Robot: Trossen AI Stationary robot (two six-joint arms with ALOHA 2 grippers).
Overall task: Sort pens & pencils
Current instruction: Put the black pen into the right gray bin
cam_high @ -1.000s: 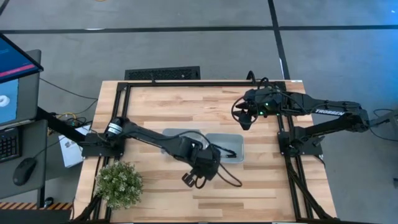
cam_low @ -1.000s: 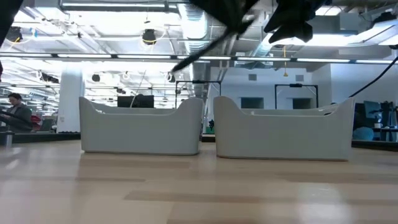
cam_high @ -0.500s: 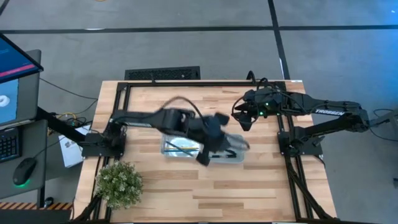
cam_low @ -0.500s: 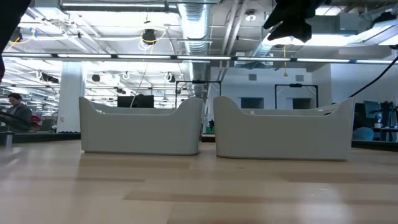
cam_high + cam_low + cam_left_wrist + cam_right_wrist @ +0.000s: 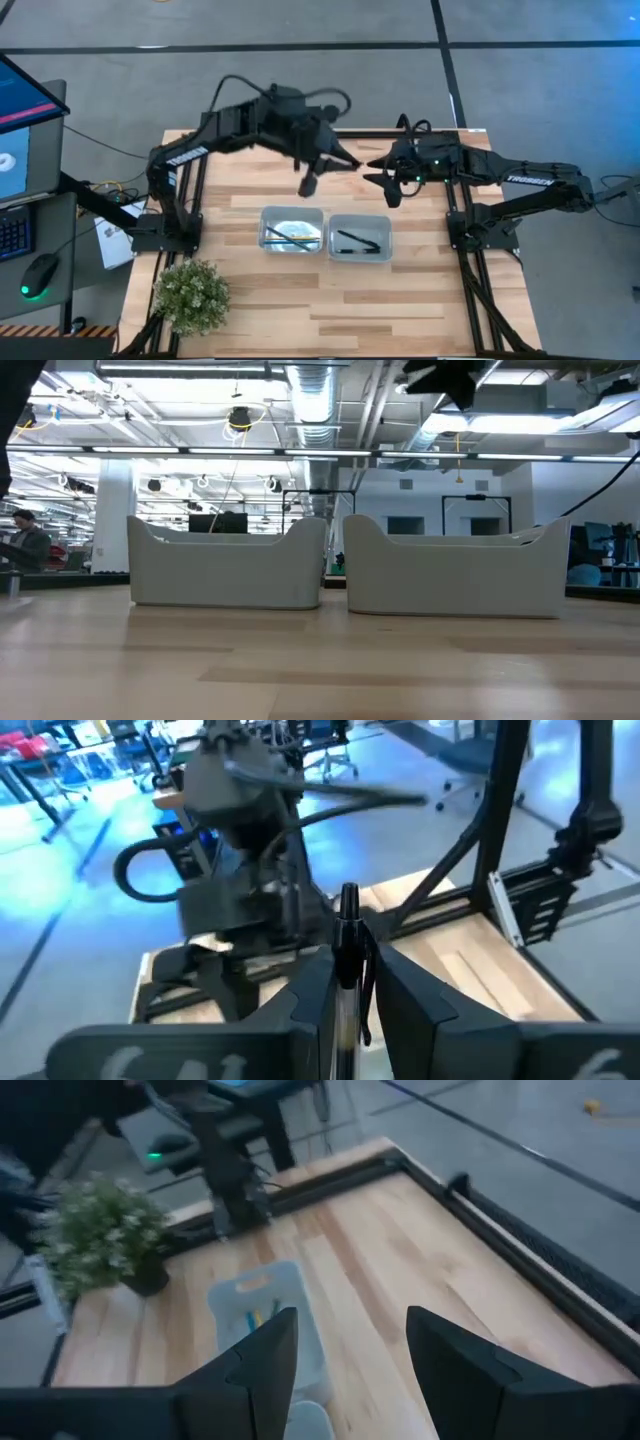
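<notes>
My left gripper (image 5: 310, 182) hangs high over the table's far middle, shut on a pen (image 5: 347, 920) with a black end. My right gripper (image 5: 385, 185) stands open just to its right, facing it, with nothing between its fingers. Below, two pale trays sit side by side. In the left tray (image 5: 292, 230) lie the pencils (image 5: 290, 235), yellow and light blue ones (image 5: 262, 1316). Black pens (image 5: 358, 242) lie in the right tray (image 5: 360, 237). My left gripper pinches the pen's shaft (image 5: 345, 1005) between its two fingers (image 5: 312, 990). The pen lies along the fingers. Its black end (image 5: 347, 905) sticks out past the fingertips toward my right gripper. The pen is lifted clear of the table and the trays.
A potted green plant (image 5: 190, 295) stands at the table's near left corner. A black metal frame (image 5: 330, 132) runs round the table's far edge and sides. Bare wood lies on the trays' near side (image 5: 340, 300).
My left gripper has risen from low on the trays' near side, swung over the trays toward the table's far edge, and tipped up from pointing downward to nearly level. It now faces my right gripper and has stayed shut on the pen.
</notes>
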